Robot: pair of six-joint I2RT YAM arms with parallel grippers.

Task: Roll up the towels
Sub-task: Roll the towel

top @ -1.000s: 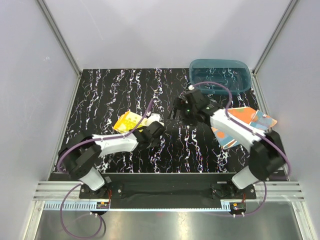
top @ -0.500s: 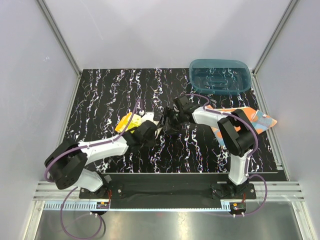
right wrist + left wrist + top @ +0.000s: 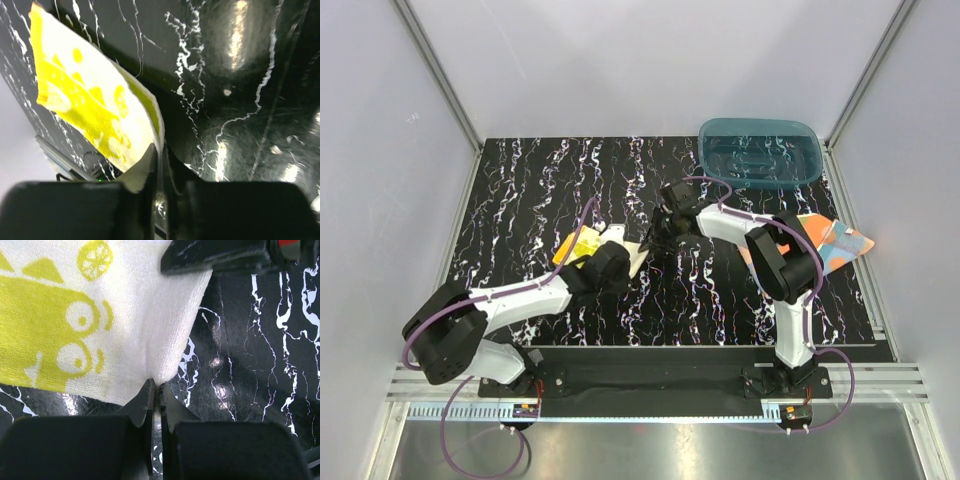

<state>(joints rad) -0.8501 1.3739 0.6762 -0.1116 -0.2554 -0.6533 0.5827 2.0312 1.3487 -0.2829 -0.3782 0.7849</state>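
Observation:
A yellow and white printed towel (image 3: pixel 582 244) lies left of the mat's middle. It fills the upper left of the left wrist view (image 3: pixel 100 325) and rises as a tilted sheet in the right wrist view (image 3: pixel 95 105). My left gripper (image 3: pixel 626 264) (image 3: pixel 157 387) is shut on the towel's white near edge. My right gripper (image 3: pixel 650 240) (image 3: pixel 161 150) is shut on the towel's right edge, and its black body (image 3: pixel 215 255) shows just beyond the cloth. The orange dotted towel (image 3: pixel 840 245) lies flat at the right edge, partly behind the right arm.
A teal translucent tub (image 3: pixel 760 150) stands at the back right corner of the black marbled mat (image 3: pixel 520 180). Grey walls with metal posts close in the left, back and right sides.
My right gripper moved left to the yellow towel and shut on its right edge. My left gripper stayed shut on the towel and rose a little, and a white corner now shows.

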